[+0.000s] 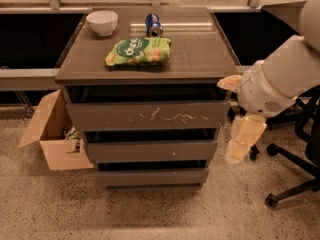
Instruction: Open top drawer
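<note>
The top drawer [150, 115] is a wide dark-grey front with pale scratch marks across its middle, just under the cabinet top. Its front stands in line with the two narrower drawer fronts [152, 150] below it. My gripper [243, 138], pale yellowish on a white arm [280, 81], hangs at the cabinet's right side, level with the top and middle drawers. It is just off the right front corner and holds nothing that I can see.
On the cabinet top [200, 54] lie a green snack bag [139, 51], a white bowl [102, 22] and a blue can [153, 25]. An open cardboard box [52, 134] stands on the floor to the left. An office chair base [295, 181] is at the right.
</note>
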`<state>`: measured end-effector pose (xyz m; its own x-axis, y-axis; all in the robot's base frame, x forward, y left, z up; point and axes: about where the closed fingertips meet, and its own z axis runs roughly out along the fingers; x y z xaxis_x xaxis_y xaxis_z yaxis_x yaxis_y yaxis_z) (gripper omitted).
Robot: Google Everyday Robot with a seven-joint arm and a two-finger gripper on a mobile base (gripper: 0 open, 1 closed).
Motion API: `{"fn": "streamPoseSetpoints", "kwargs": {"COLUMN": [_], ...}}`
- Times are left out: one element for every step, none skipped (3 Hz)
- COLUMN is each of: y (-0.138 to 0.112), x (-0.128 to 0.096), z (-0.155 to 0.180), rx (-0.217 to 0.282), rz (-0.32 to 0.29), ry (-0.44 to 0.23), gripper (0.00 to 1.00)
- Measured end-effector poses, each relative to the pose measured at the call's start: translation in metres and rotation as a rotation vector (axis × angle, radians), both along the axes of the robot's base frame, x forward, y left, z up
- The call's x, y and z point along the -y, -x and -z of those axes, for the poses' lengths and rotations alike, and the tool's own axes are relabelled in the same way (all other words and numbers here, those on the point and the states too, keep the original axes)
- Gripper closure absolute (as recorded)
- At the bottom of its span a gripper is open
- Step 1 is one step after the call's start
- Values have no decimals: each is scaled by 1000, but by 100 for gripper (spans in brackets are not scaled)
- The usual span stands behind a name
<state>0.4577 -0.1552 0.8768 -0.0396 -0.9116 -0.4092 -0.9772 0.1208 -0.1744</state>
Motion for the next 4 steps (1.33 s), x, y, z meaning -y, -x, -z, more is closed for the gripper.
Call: {"fn": "streamPoseSetpoints", "kwargs": {"y": [-18,-20,-40,-68], "x": [-34,-32,-24,-4], "z": [49,54,92,127], "rx": [-32,-34,-44,-28], "rz": [-84,-81,-62,-58], "ry": [-158,-150,-90,-51], "gripper": [0,0,0,0]}}
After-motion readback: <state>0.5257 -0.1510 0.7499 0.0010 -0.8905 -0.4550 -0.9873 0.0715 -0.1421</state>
